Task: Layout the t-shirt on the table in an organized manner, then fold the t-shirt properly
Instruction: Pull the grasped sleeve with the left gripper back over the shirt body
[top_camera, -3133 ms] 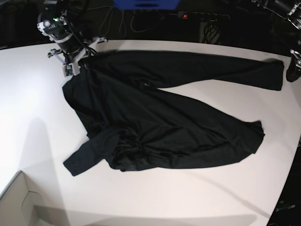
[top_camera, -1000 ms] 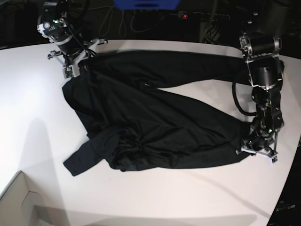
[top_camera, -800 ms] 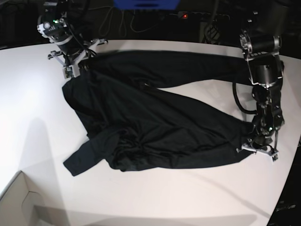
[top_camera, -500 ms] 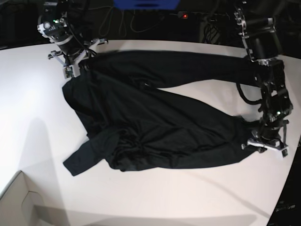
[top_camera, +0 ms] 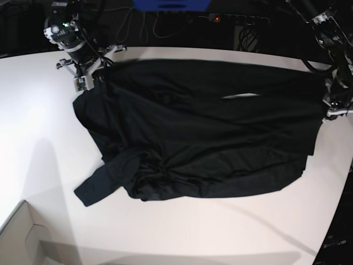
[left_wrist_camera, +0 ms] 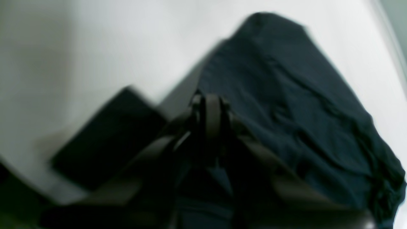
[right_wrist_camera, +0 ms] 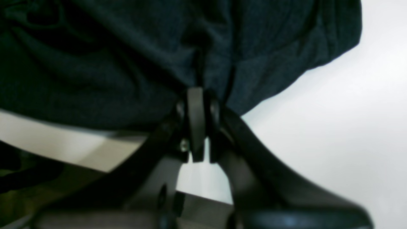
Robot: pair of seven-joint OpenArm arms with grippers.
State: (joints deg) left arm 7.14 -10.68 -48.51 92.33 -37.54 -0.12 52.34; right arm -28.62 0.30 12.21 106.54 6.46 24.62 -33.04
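Black fabric covers much of the white table (top_camera: 182,232): the t-shirt (top_camera: 198,138) lies spread but rumpled, one sleeve bunched at its near left. At the far left corner the right gripper (right_wrist_camera: 198,105) is pinched tight on the cloth. On the opposite side the left gripper (left_wrist_camera: 211,111) is clamped on the shirt's edge, stretching it toward the table's right rim.

Light: bright glare on the worktop (top_camera: 33,116) at left, dark background.
Blur: both wrist views soft.
Edges: base view bowed.
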